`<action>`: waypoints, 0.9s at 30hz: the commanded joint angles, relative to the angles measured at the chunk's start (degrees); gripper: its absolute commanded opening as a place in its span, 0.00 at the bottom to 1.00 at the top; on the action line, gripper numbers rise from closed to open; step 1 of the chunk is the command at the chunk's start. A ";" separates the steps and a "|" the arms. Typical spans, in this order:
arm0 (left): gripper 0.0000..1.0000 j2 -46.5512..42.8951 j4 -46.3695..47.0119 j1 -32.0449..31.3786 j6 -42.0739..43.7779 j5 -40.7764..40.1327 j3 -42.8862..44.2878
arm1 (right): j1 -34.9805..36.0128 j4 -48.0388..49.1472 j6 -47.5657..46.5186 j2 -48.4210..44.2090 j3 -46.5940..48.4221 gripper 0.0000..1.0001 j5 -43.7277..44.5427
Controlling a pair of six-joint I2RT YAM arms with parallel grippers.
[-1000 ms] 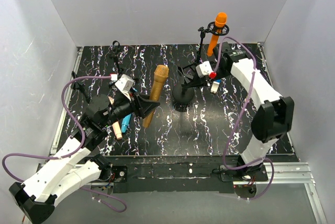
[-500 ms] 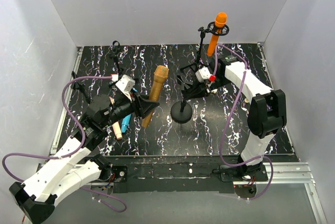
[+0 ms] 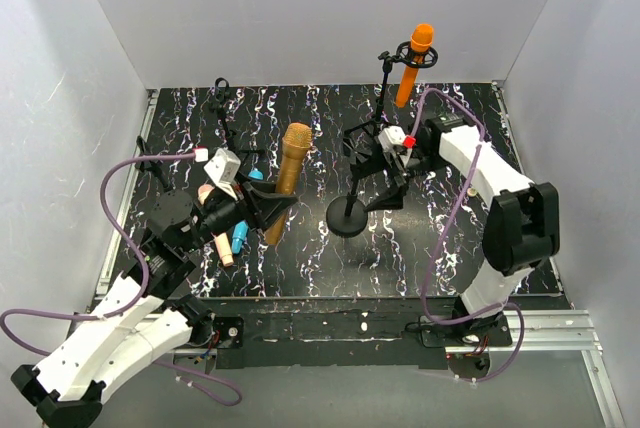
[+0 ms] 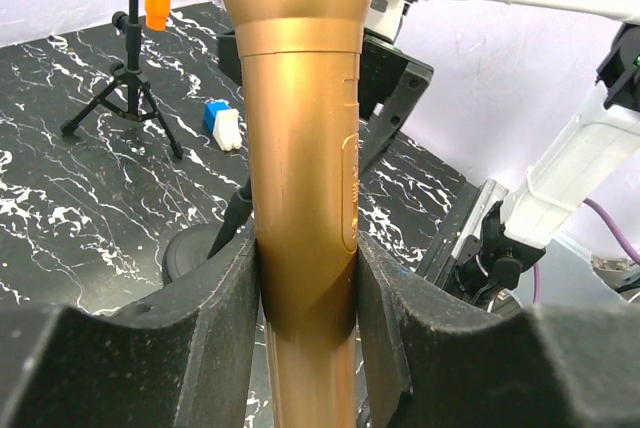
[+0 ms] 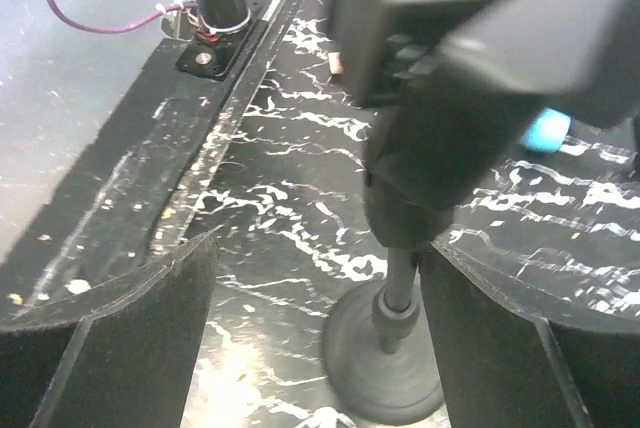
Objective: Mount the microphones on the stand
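My left gripper (image 3: 268, 206) is shut on the gold-bronze microphone (image 3: 287, 176), held upright off the table; in the left wrist view both pads press its body (image 4: 300, 198). The round-based stand (image 3: 348, 216) rises just right of it. Beside the stand's pole (image 5: 400, 288) my right gripper (image 3: 385, 184) stands open, fingers (image 5: 130, 338) wide apart and gripping nothing. An orange microphone (image 3: 417, 61) sits clipped in the tripod stand (image 3: 384, 83) at the back. A light blue microphone (image 3: 240, 238) and a pale pink-beige one (image 3: 222, 248) lie on the mat, partly under my left arm.
Another tripod stand (image 3: 222, 108) rises at the back left and a small one (image 3: 150, 163) at the left edge. A blue-and-white block (image 4: 222, 125) lies on the black marbled mat (image 3: 300, 258). White walls enclose three sides.
My right gripper has opened and let go of the round-based stand, which it first carried toward the near side. My left arm has shifted the gold microphone slightly left.
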 commanded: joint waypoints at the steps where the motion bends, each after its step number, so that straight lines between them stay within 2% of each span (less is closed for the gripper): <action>1: 0.00 -1.66 -0.22 -0.15 -0.31 -0.19 -0.35 | -0.74 9.71 22.87 -8.75 -6.88 0.87 3.36; 5: 0.00 -3.24 -0.75 -0.15 -0.40 -0.45 -0.61 | -1.01 32.91 46.05 -20.60 -19.09 0.88 11.61; 8: 0.00 -4.21 -0.75 -0.15 -0.49 -0.63 -0.96 | -1.18 47.24 58.12 -28.96 -27.53 0.90 18.20; 10: 0.00 -4.38 -0.05 -0.23 -0.66 -0.45 -1.49 | -1.18 57.26 65.34 -32.15 -31.76 0.94 21.81; 12: 0.00 -3.95 0.74 -0.24 -1.10 -0.10 -1.49 | -1.18 60.30 69.14 -31.29 -31.53 0.96 22.71; 16: 0.00 -2.80 0.31 -0.23 -1.80 1.22 -0.09 | -1.18 56.87 73.01 -25.66 -25.63 0.92 19.29; 19: 0.00 -4.12 -0.31 -0.23 -2.24 0.69 -0.35 | -1.10 65.37 76.70 -28.27 -31.14 0.93 20.59; 22: 0.00 -5.87 -0.22 -0.15 -2.07 -0.71 -1.66 | -0.92 74.34 81.53 -32.67 -37.22 0.94 25.59; 27: 0.00 -4.48 -0.22 -0.15 -1.63 -0.45 -1.32 | -0.40 86.56 88.74 -36.72 -43.11 0.94 31.58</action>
